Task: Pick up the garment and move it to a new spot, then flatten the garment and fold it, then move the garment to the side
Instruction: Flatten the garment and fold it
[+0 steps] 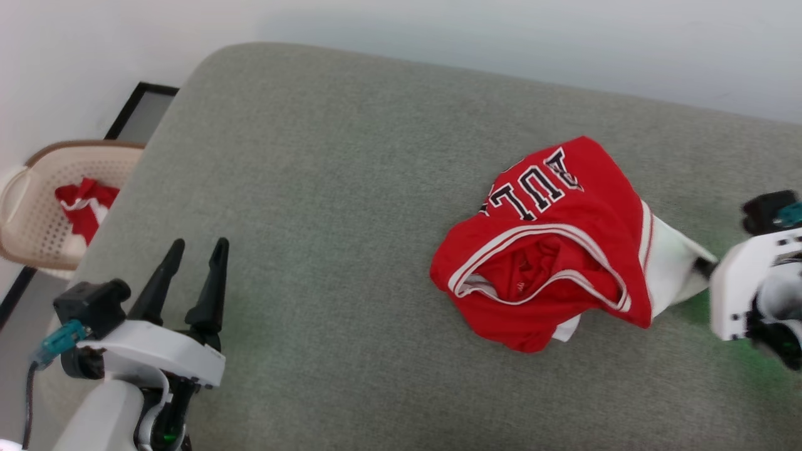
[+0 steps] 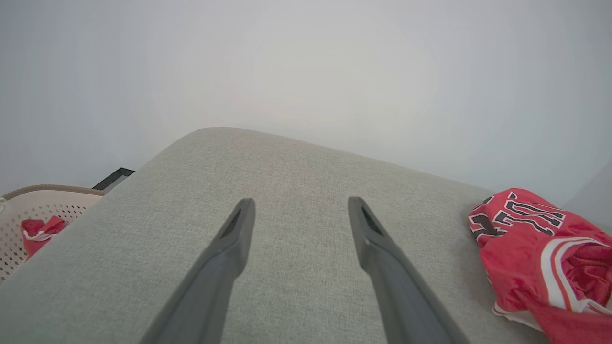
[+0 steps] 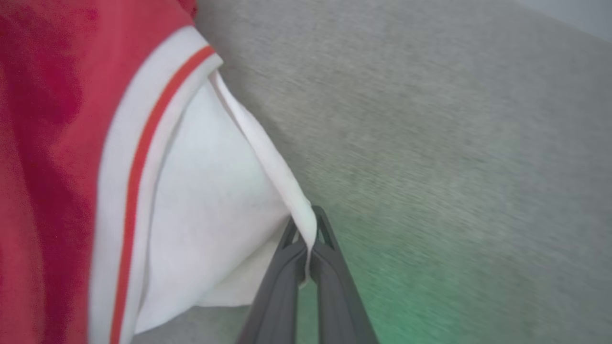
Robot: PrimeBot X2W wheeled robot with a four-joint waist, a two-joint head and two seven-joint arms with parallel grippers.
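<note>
The garment (image 1: 551, 250), a red jersey with white-striped trim and black lettering, lies crumpled right of centre on the grey-green cushion. Its white sleeve (image 1: 673, 266) stretches out to the right. My right gripper (image 1: 707, 266) is shut on that sleeve's tip; in the right wrist view the white cloth edge (image 3: 267, 162) runs down between the closed fingertips of the right gripper (image 3: 306, 227). My left gripper (image 1: 197, 247) stands open at the lower left, well away from the jersey. In the left wrist view the left gripper (image 2: 299, 205) is spread over bare cushion, with the garment (image 2: 540, 248) far right.
The padded cushion (image 1: 326, 188) has a rounded far-left corner and drops off on the left. Beyond that edge stands a beige perforated basket (image 1: 37, 207) holding another red cloth (image 1: 84, 203). A pale wall (image 1: 501, 31) runs behind.
</note>
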